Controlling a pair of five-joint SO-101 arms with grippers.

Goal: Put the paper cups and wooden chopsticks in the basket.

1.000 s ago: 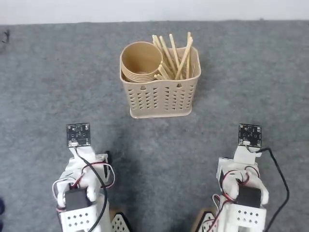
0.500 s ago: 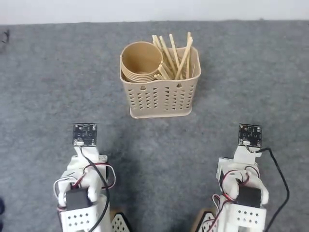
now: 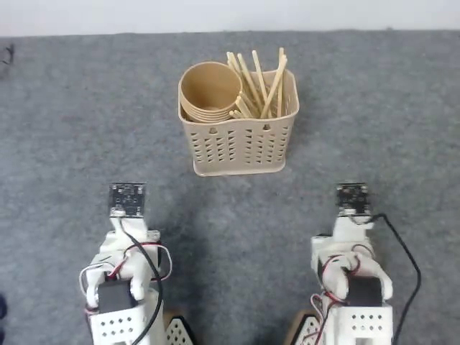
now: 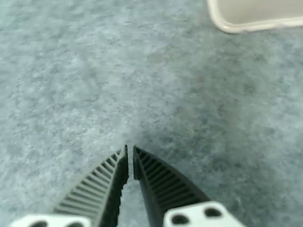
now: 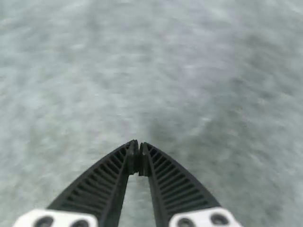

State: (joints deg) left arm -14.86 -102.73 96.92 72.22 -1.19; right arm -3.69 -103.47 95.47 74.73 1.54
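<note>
Standing beyond left tool (image 4: 129,151), seemingly right tool (image 5: 138,146) — basket (image 3: 241,147)

Stacked tan paper cups (image 3: 210,90) and leaning wooden chopsticks (image 3: 257,85) upright inside beige perforated basket (image 3: 243,141).

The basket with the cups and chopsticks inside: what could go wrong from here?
1. The wooden chopsticks lean and stick out above the rim of the basket; an arm passing low could catch them and flick some out.
2. The basket stands free on the grey carpet, so a knock might tip it.
The left arm's fingers and the right arm's fingers are shut and well short of the basket, so both risks seem small.
</note>
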